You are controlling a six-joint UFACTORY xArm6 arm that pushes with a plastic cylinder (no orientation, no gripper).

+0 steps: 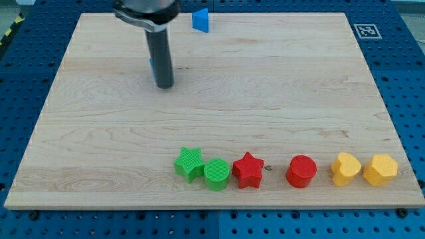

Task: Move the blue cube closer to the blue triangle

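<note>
tip hiding blue cube, blue triangle apart

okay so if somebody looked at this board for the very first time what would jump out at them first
The dark rod coming down at the view's upper left, my tip on the wood with a sliver of blue block showing at the rod's left edge. Next, the row along the bottom: green star, green cylinder, red star, red cylinder, two yellow blocks.

The wooden worktop carries a blue triangle at its top edge. Near the bottom edge runs a row: green star, green cylinder, red star, red cylinder, two yellow blocks.
</note>
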